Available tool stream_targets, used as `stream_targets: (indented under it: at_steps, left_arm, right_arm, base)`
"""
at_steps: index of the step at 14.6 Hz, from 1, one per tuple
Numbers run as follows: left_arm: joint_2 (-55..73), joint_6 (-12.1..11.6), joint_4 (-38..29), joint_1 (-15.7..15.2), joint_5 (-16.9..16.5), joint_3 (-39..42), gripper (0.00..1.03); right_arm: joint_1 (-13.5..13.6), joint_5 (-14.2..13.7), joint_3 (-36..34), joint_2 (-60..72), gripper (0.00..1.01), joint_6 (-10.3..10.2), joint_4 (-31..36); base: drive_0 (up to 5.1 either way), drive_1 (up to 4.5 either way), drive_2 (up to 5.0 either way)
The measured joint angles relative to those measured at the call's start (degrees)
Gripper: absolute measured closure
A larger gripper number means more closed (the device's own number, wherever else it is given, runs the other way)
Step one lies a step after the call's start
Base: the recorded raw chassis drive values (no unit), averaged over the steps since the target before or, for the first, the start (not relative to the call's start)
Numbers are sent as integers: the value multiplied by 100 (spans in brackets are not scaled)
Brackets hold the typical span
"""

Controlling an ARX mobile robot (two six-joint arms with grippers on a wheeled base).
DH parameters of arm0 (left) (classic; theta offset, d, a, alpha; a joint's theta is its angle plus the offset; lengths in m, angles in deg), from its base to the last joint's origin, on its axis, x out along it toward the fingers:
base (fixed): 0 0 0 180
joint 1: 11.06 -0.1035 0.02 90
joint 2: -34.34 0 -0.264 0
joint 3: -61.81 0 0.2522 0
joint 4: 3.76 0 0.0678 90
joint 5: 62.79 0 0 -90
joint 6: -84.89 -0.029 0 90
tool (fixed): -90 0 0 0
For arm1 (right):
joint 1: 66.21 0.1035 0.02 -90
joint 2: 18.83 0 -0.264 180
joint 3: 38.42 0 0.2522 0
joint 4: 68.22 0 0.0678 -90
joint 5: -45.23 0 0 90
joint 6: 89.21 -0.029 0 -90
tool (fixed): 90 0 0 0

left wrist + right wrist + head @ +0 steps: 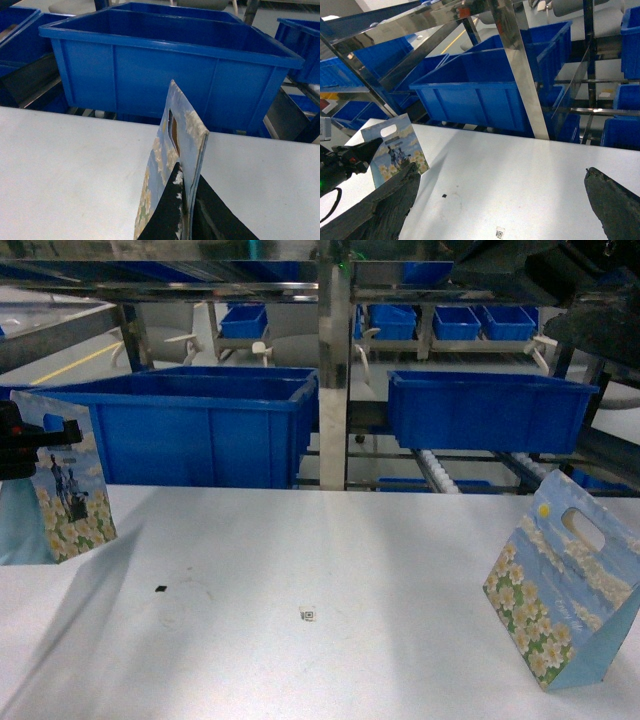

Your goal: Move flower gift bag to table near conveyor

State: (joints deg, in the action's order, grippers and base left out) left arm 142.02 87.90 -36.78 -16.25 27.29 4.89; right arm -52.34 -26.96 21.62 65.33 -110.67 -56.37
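Head view: I see left claw (30, 440) clamped on flower gift bag (68, 502) at counter (300, 570) left edge; second flower bag (562, 598) stands at right edge. Conveyor (440, 475) with blue bins (200, 425) behind counter.
Left wrist: claw fingers (167, 212) pinch bag's side edge, blue bin beyond.
Right wrist: right claw (510, 200) fingers wide apart, holding nothing, above counter.

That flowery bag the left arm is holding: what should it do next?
Probably lower it. The left gripper is shut on the flower gift bag, which seems to hang slightly above the white table before the blue bins, so setting it down likely comes next.
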Motion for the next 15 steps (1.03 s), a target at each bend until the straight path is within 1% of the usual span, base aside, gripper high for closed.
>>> stream_targets:
  at_steps: [3, 4, 5, 6, 8, 9, 11, 13, 15]
  left_arm:
    - [0, 0, 0, 0, -4, 0, 101]
    - [46, -17, -313, -55, -13, 55, 101]
    - [140, 0, -627, -142, -114, 59, 101]
    - [262, 11, -920, -374, -254, 59, 101]
    - [496, 20, -1182, -599, -448, 13, 101]
    - [671, 15, -1327, -629, -625, -63, 101]
    - [883, 20, -1506, -682, -831, -138, 101]
    - [1113, 103, -1620, -730, -1097, -201, 101]
    - [1270, 122, -1711, -730, -1213, -284, 101]
  right_arm:
    - [0, 0, 0, 0, 3, 0, 2]
    - [0, 0, 0, 0, 3, 0, 2]
    - [2, 0, 0, 0, 3, 0, 2]
    - [0, 0, 0, 0, 3, 0, 2]
    - [0, -2, 0, 0, 3, 0, 7]
    - [7, 2, 0, 0, 3, 0, 2]
    - [0, 0, 0, 0, 3, 0, 0]
    - [0, -2, 0, 0, 3, 0, 2]
    - [2, 2, 0, 0, 3, 0, 2]
  base:
    - [0, 0, 0]
    - [0, 0, 0]
    - [0, 0, 0]
    - [0, 0, 0]
    - [0, 0, 0]
    - [0, 0, 0]
    - [0, 0, 0]
    - [0, 0, 0]
    - [0, 0, 0]
